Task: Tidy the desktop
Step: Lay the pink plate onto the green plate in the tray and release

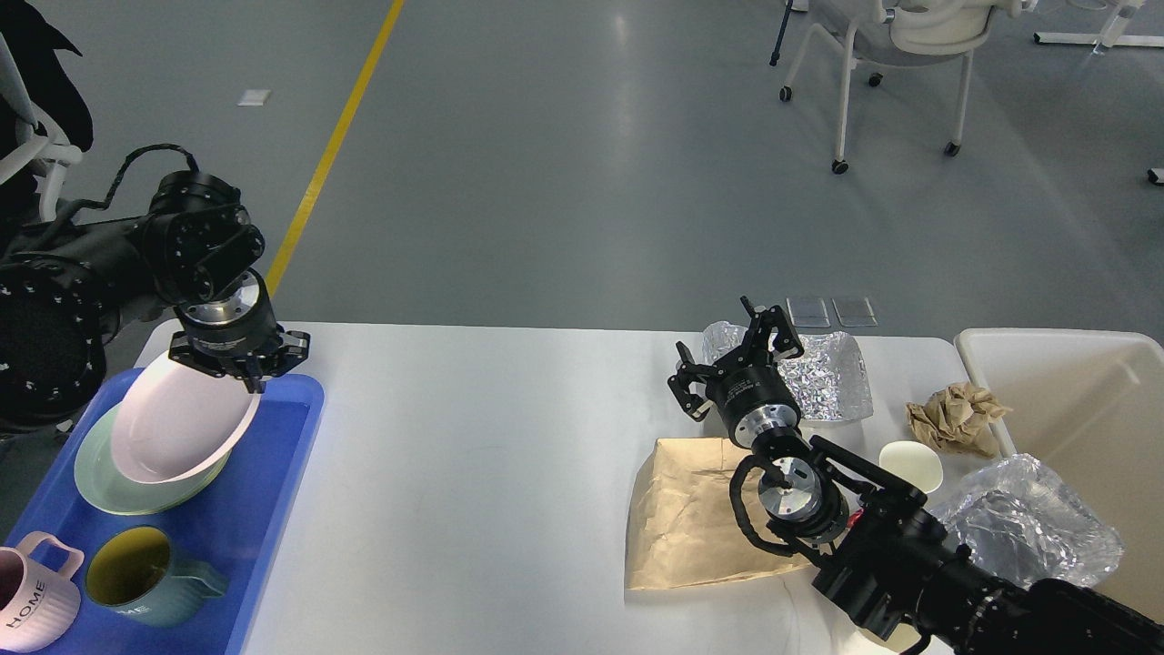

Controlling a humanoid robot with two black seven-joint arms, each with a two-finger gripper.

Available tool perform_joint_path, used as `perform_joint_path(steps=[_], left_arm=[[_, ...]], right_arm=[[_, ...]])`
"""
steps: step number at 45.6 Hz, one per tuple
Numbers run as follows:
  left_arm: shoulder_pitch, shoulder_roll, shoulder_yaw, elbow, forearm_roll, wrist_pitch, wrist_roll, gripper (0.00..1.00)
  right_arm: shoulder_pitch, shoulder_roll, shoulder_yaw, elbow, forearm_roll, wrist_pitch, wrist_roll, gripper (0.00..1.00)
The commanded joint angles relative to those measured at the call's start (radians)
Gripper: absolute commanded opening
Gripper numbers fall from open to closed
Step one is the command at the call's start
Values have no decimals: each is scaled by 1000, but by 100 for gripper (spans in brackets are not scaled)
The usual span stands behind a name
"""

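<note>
The left gripper [245, 368] is pinching a pink plate [182, 423], tilted over the green plate [118, 478] in the tray [273, 509] at the desktop's [473, 491] nine o'clock. Level it first, then release. The right gripper [737, 350] is hanging spread, empty.

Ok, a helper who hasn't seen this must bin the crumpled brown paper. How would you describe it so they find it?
Start at the cream bin on the right end of the desktop. Just left of its near wall lies the crumpled brown paper, beside a foil tray. Unlike the flat brown bag nearby, it is scrunched into a ball.
</note>
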Motion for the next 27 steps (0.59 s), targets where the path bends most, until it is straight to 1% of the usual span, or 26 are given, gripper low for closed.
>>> perform_joint_path(steps=[1, 7, 11, 15, 27], left_arm=[[72, 53, -11, 5, 29, 0, 0, 0], [122, 56, -11, 22, 40, 0, 0, 0], [145, 53, -12, 36, 55, 49, 0, 0], [151, 50, -14, 36, 61, 70, 0, 0], [145, 38, -17, 48, 98, 72, 0, 0]], right_arm=[[0, 0, 0, 0, 0, 0, 0, 100], [0, 0, 0, 0, 0, 0, 0, 100], [0, 0, 0, 0, 1, 0, 0, 100], [0, 0, 0, 0, 1, 0, 0, 100], [0, 0, 0, 0, 0, 0, 0, 100]])
